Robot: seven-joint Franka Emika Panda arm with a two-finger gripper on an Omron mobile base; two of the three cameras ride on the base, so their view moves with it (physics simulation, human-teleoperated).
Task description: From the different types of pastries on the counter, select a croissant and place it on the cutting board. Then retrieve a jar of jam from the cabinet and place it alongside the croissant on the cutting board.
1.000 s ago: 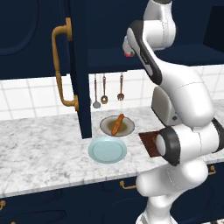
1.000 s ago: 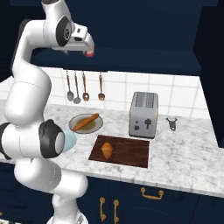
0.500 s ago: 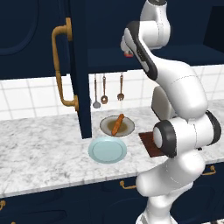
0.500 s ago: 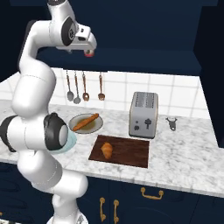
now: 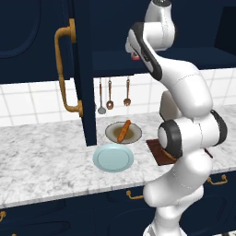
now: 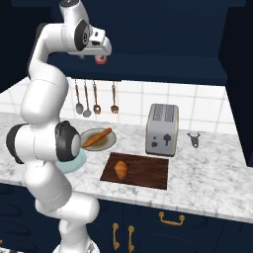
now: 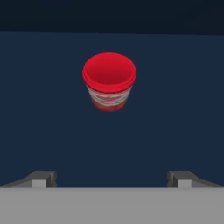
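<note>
The jar of jam (image 7: 109,81), red with a whitish band, stands on the dark cabinet shelf straight ahead of my gripper (image 7: 111,179). The gripper is open and holds nothing, with its fingertips (image 7: 41,178) still short of the jar. From the right base view the jar (image 6: 101,60) peeks out just under my raised hand. The croissant (image 6: 120,169) lies on the left part of the cutting board (image 6: 146,172). The cabinet door (image 5: 80,69) stands open, showing its brass handle (image 5: 63,76). In the left base view my arm covers most of the cutting board (image 5: 156,154).
A long stick loaf (image 6: 96,138) rests on a beige plate (image 5: 133,135), with a light blue plate (image 5: 113,158) in front of it. A toaster (image 6: 162,129) stands behind the board. Utensils (image 5: 109,97) hang on the tiled wall. The counter (image 6: 207,173) continues to the right.
My arm has shifted slightly, with the hand edging deeper into the cabinet toward the jar. The jaws stayed open, and the croissant and plates have not moved.
</note>
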